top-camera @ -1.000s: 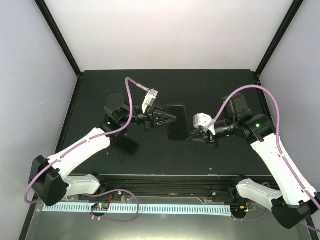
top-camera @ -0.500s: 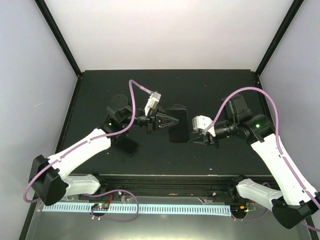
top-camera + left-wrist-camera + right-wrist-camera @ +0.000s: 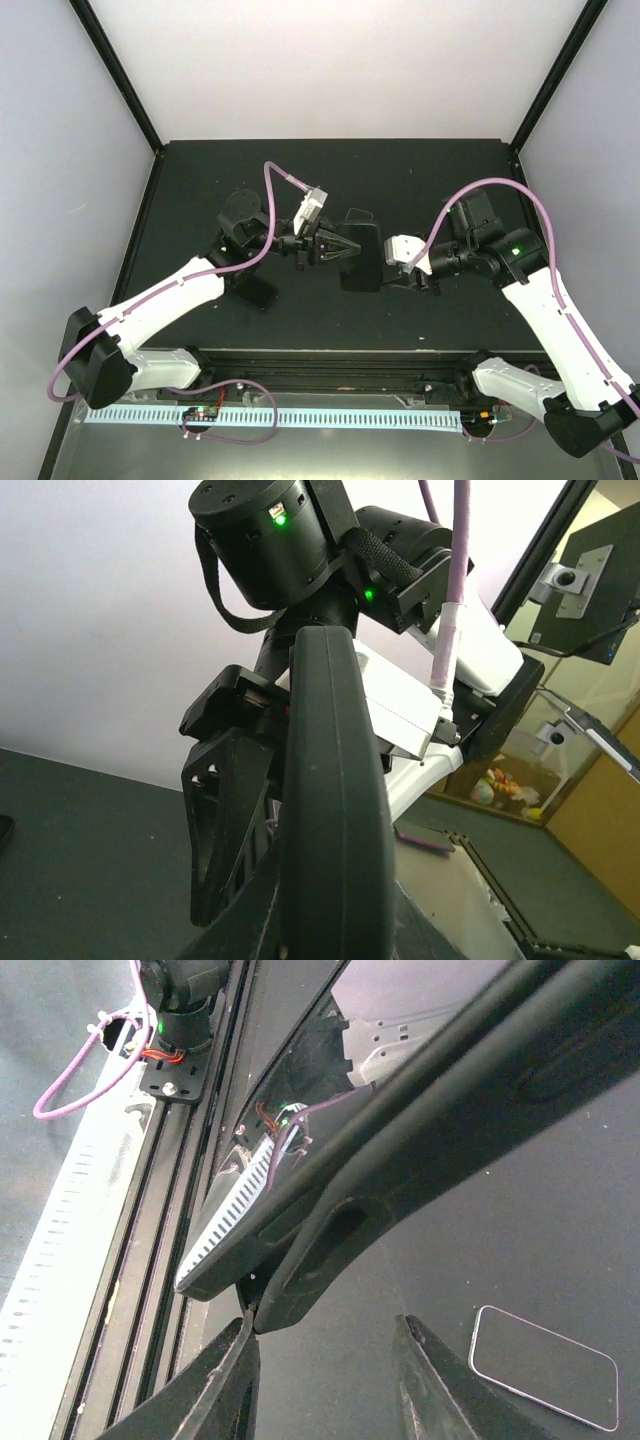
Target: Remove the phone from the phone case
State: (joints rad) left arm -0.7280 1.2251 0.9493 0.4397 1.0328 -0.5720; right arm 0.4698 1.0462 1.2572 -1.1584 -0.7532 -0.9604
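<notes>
The black phone case [image 3: 362, 262] is held up off the table at mid-table, with my left gripper [image 3: 349, 250] shut on its left side. In the left wrist view it stands edge-on as a thick black rim [image 3: 335, 810] between my fingers. The right wrist view shows the phone's glossy face [image 3: 290, 1185] mirroring the rail, and the case's rim [image 3: 400, 1195] bent away from it at the near corner. My right gripper [image 3: 325, 1355] is open just below that corner, and its left finger [image 3: 235, 1360] touches the corner's tip. From above, the right gripper [image 3: 384, 274] sits at the case's right edge.
A flat dark slab with a light rim [image 3: 545, 1368] [image 3: 256, 289] lies on the black table [image 3: 440, 180], also seen under the left arm. The metal rail [image 3: 330, 355] runs along the near edge. Black frame posts [image 3: 115, 70] stand at the back corners.
My left gripper has carried the case a little to the right and nearer. My right gripper's jaws have opened from nearly shut.
</notes>
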